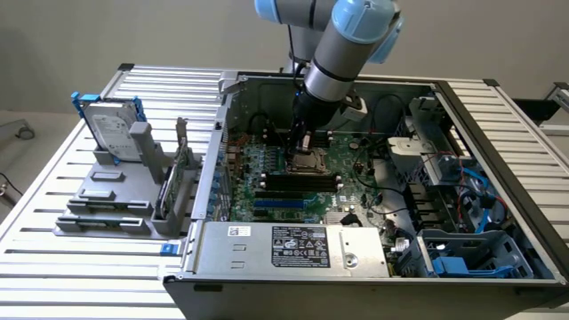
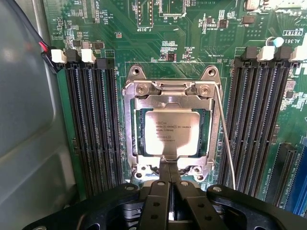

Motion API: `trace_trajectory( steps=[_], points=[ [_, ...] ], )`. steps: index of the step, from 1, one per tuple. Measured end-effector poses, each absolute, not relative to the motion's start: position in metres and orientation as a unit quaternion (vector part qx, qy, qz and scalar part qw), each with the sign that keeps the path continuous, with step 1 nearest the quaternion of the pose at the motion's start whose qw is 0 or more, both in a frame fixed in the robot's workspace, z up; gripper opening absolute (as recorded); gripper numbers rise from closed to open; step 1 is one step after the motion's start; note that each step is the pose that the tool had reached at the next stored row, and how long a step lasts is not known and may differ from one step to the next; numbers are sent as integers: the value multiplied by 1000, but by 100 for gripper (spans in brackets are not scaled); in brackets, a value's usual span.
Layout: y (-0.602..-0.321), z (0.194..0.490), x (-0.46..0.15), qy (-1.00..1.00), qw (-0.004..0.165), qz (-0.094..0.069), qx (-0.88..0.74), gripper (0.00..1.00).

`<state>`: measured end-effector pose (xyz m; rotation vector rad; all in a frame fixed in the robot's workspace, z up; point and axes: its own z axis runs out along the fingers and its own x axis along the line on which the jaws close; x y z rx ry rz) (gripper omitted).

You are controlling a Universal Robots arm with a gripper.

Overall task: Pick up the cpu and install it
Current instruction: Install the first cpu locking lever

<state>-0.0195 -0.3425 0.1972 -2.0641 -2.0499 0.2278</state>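
Silver-grey metal with small printed text forms the top of the cpu (image 2: 171,132). It lies flat inside the metal socket frame (image 2: 170,91) on the green motherboard (image 2: 192,43). A thin wire lever (image 2: 225,139) runs along one side of this frame. Black memory slots (image 2: 93,124) stand in rows on both sides of the socket.

The tool (image 2: 168,165) has its two black fingers (image 2: 160,191) pressed together. Their tips are at the edge of the cpu, and I cannot tell if they touch it.

In the exterior view, the grey and blue arm (image 1: 342,47) comes down from twelve o'clock into the open computer case (image 1: 266,93). There the tool hangs just over the socket, near the middle of the motherboard.

Read as a clock face in the exterior view, with the socket as the centre:
- At six o'clock, the silver power supply (image 1: 294,248) with a black label lies at the near edge of the case.
- At about four o'clock, blue cables (image 1: 471,187) hang inside the case.
- At nine o'clock, outside the case, a hard drive (image 1: 111,127) with a white label and a blue frame stands upright in a grey holder (image 1: 116,193).

The holder and the case both stand on the slatted metal desk (image 1: 80,273)
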Motion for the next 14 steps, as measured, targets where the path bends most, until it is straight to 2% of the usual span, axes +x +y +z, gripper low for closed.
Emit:
trace_trajectory(
  steps=[14],
  points=[
    [-343,208,-30,-697,120,69,-704,11]
  ],
)
